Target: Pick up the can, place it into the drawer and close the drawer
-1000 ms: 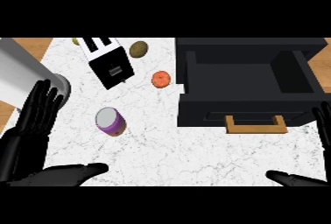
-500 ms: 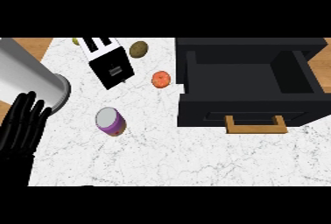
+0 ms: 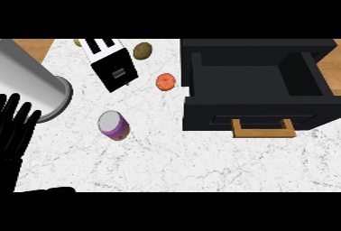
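Purple-walled can (image 3: 113, 125) with a grey lid stood on the worktop (image 3: 166, 162), well left of the open drawer (image 3: 256, 92). Likely rigid, light, slick; best taken round the side wall. Count: one can, one drawer, one toaster (image 3: 112, 65). Left robot hand (image 3: 15, 128) had straight fingers, holding nothing; right out of view.

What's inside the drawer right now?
Nothing shows inside the open drawer: only its bare dark floor. The strip just behind its front wall is hidden. The can lies on the counter.
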Tool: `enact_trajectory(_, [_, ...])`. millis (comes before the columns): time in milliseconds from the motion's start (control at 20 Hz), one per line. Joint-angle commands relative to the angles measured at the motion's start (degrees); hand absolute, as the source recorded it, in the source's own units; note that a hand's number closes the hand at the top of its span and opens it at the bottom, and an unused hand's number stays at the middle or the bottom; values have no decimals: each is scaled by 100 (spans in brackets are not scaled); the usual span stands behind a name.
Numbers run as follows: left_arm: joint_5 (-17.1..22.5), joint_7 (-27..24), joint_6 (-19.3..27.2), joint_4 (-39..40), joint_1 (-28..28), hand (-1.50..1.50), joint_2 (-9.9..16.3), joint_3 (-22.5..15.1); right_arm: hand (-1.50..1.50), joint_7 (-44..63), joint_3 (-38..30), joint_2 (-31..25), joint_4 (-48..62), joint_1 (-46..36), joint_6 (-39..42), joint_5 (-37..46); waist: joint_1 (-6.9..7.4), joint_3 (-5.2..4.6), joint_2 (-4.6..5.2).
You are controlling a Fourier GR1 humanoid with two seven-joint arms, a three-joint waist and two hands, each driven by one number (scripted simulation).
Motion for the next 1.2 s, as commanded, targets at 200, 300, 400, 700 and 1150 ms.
enact_trajectory(200, [388,-177,53,761,-319,-150,-191,111,-150,36,-366,194,-327,315,366,-196,-12,-1,3])
enact_trajectory(300, [116,-363,472,1110,-536,-150,-220,-439,-150,293,-488,70,-102,3,277,-382,-11,0,8])
enact_trajectory(400, [257,-622,389,1373,-568,-150,-222,-134,-150,-51,-498,241,-149,358,640,-192,-16,0,5])
enact_trajectory(700, [206,-742,523,2021,-980,-150,-194,-178,-150,59,-1101,-16,115,83,1005,-695,-7,1,5])
enact_trajectory(1150, [105,-1835,510,3639,-1266,-150,-167,-288,-150,476,-1234,85,0,-207,936,-583,-2,-1,8])
